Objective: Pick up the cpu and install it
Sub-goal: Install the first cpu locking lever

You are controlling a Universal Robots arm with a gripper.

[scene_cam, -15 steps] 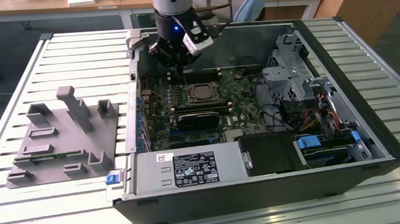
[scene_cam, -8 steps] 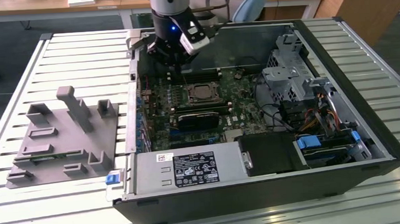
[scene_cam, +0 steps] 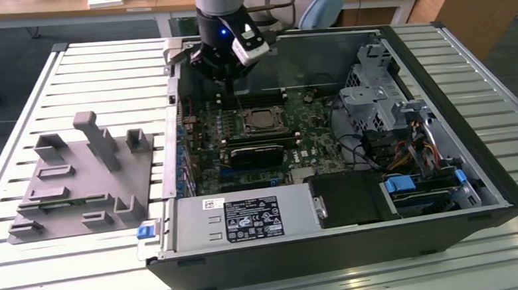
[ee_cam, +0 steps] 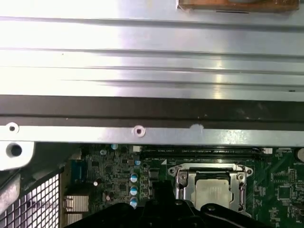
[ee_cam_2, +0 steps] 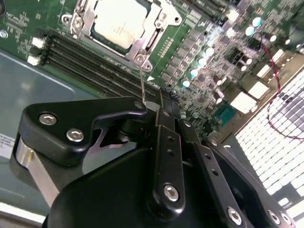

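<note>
The cpu (scene_cam: 260, 120) lies flat in the motherboard socket inside the open computer case (scene_cam: 472, 147), its silvery top facing up. Both wrist views show the cpu (ee_cam_2: 118, 21) (ee_cam: 212, 194) within the socket's metal frame (ee_cam_2: 142, 47). A thin wire lever (ee_cam_2: 141, 80) rises from the frame's corner toward my fingers. My gripper (scene_cam: 229, 87) hangs over the board beside the socket, toward the case's far wall, with its black fingers (ee_cam_2: 164, 102) drawn together and nothing seen between them. It is apart from the cpu.
A grey plastic fixture (scene_cam: 84, 187) with upright posts stands on the slatted table at the exterior view's left. The case also holds a power supply (scene_cam: 245, 219), a drive cage (scene_cam: 372, 92) and cables. Memory slots (ee_cam_2: 95, 66) run beside the socket. The case wall (ee_cam: 142, 109) is close by.
</note>
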